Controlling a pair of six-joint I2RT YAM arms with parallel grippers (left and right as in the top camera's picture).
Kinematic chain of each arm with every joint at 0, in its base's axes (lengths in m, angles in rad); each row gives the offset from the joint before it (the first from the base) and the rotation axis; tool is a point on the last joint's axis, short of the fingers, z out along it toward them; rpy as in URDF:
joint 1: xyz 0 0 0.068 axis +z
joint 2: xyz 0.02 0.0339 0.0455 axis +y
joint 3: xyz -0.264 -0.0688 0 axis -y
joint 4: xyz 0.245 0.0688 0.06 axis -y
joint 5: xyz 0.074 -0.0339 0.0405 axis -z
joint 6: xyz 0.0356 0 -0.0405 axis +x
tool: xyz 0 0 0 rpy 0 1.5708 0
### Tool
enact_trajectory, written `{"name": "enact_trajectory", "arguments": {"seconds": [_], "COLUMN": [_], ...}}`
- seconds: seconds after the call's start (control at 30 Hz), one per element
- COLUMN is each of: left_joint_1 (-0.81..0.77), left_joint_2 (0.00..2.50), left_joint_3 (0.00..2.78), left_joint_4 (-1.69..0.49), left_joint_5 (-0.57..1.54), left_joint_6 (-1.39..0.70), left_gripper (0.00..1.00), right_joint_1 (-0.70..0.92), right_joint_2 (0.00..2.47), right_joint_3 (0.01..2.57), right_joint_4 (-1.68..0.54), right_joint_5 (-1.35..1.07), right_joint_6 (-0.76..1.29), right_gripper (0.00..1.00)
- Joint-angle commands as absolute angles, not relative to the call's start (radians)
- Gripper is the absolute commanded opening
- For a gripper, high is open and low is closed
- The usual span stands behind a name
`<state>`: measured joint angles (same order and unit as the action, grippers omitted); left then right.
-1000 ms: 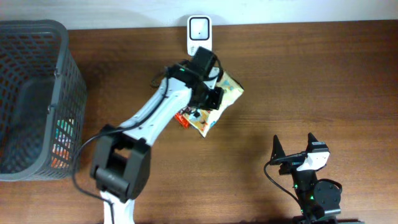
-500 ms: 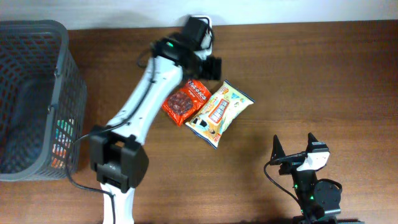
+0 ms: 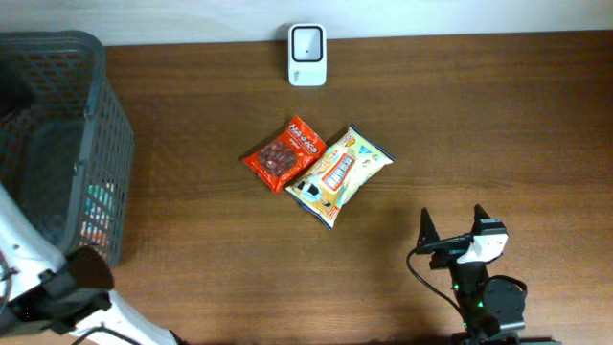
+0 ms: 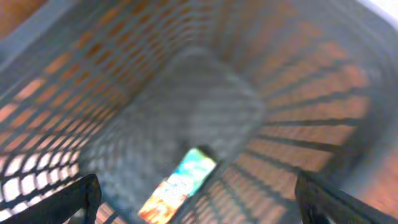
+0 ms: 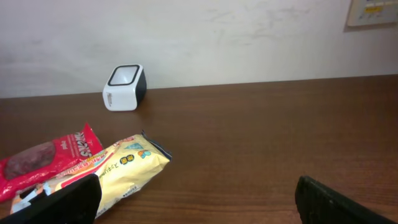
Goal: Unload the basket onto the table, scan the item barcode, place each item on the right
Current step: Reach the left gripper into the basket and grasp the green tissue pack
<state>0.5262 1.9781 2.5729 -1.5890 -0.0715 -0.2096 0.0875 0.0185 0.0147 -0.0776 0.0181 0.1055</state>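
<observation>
Overhead: glossy crinkled red pouch touches yellow packet; left fingers and right fingers spread, empty

A white scanner is set at the far edge of the wooden table. A red packet and a yellow packet are laid touching near its middle, a grey basket at its left

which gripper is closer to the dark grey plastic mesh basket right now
Left. The left gripper hangs open over the dark grey plastic mesh basket, looking down into it; the right gripper sits far across the table, by the opposite side.
</observation>
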Motion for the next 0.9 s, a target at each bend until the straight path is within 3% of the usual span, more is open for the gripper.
{"name": "enact_trajectory", "arguments": {"seconds": [0.0, 0.43, 0.57, 0.67, 0.87], "left_joint_1": [0.624, 0.631, 0.632, 0.632, 0.631], "left_joint_2": [1.964, 1.964, 1.964, 1.964, 1.964], "left_joint_3": [2.474, 1.732, 1.541, 1.507, 1.461], "left_joint_4": [-1.626, -1.308, -1.138, -1.07, -0.987], "left_joint_5": [-0.075, -0.056, -0.039, 0.06, 0.117], "left_joint_6": [-0.227, -0.181, -0.149, -0.082, -0.012], "left_gripper": [0.99, 0.96, 0.73, 0.74, 0.61], "right_joint_1": [0.084, 0.084, 0.084, 0.084, 0.084], "right_joint_2": [0.013, 0.013, 0.013, 0.013, 0.013], "right_joint_3": [0.006, 0.006, 0.006, 0.006, 0.006], "right_joint_4": [-0.08, -0.08, -0.08, -0.08, -0.08], "right_joint_5": [0.02, 0.02, 0.02, 0.02, 0.02], "right_joint_6": [0.109, 0.109, 0.109, 0.109, 0.109], "right_gripper": [0.99, 0.98, 0.98, 0.99, 0.98]}}
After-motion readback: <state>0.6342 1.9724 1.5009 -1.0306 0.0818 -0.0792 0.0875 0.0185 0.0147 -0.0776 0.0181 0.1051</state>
